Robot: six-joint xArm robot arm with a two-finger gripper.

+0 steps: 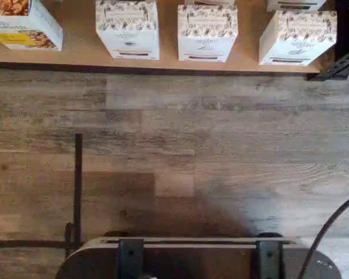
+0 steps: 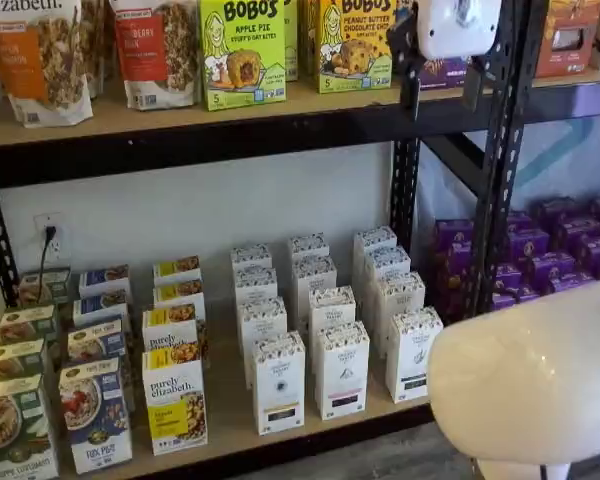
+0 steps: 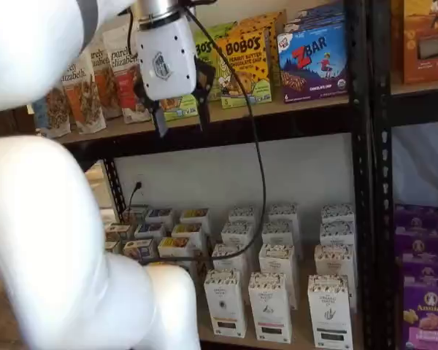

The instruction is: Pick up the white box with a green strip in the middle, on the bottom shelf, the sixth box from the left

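Since the gripper (image 3: 181, 120) hangs up by the upper shelf (image 3: 292, 109), fingers spread and holding nothing, it should drop and square up on the white box (image 2: 412, 352) at the bottom shelf's (image 2: 230, 428) front-right corner, clearing the pink-strip neighbour (image 2: 341, 368).

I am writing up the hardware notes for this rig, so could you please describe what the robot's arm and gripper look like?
The arm is made of bulky, rounded, glossy white links. The gripper has a boxy white body with a small dark emblem on its face, topped by a silvery metal collar. Two short black fingers project from its lower end. A thin black cable hangs in a long loop beside it. No other markings are legible.
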